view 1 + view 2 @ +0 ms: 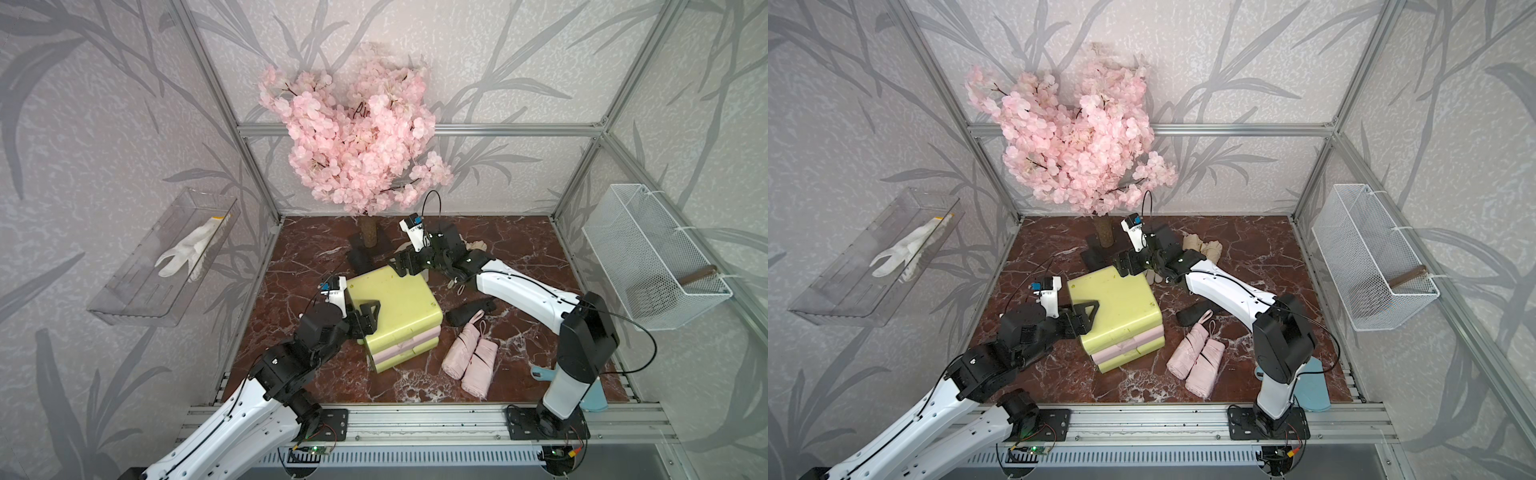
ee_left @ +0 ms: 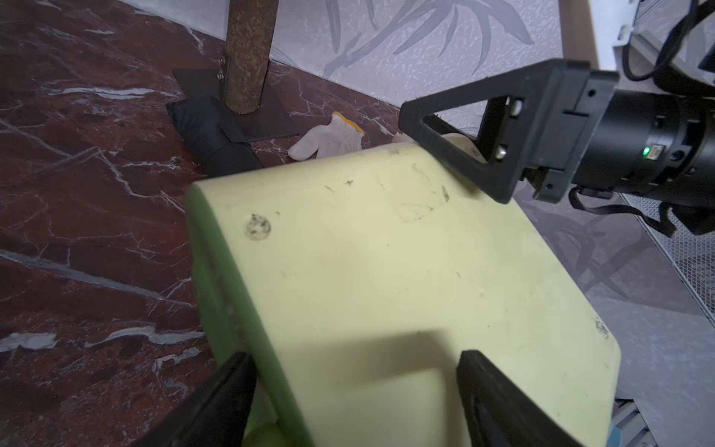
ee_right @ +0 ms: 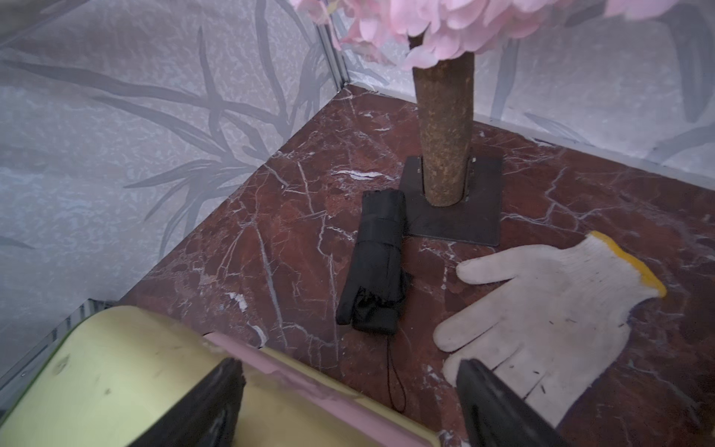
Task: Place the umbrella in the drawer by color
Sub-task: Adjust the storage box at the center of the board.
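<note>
The yellow-green drawer unit [image 1: 395, 303] [image 1: 1115, 305] stands mid-floor, its pink drawer front [image 1: 401, 345] pushed in. My left gripper [image 1: 370, 318] [image 2: 356, 371] is open and straddles the unit's left top edge. At the unit's far corner my right gripper [image 1: 405, 264] [image 3: 348, 379] is open, holding nothing. Two pink folded umbrellas [image 1: 469, 359] [image 1: 1196, 359] lie right of the unit. One black umbrella [image 3: 377, 267] [image 2: 220, 143] lies by the tree base, another [image 1: 469, 311] beside the right arm. A beige umbrella [image 1: 1200, 245] shows behind that arm.
A pink blossom tree [image 1: 357, 137] stands on a trunk [image 3: 445, 127] at the back. A white glove [image 3: 549, 309] lies on the floor near it. A clear tray [image 1: 137, 303] hangs on the left wall, a wire basket [image 1: 652, 257] on the right. A light blue item [image 1: 1312, 386] lies front right.
</note>
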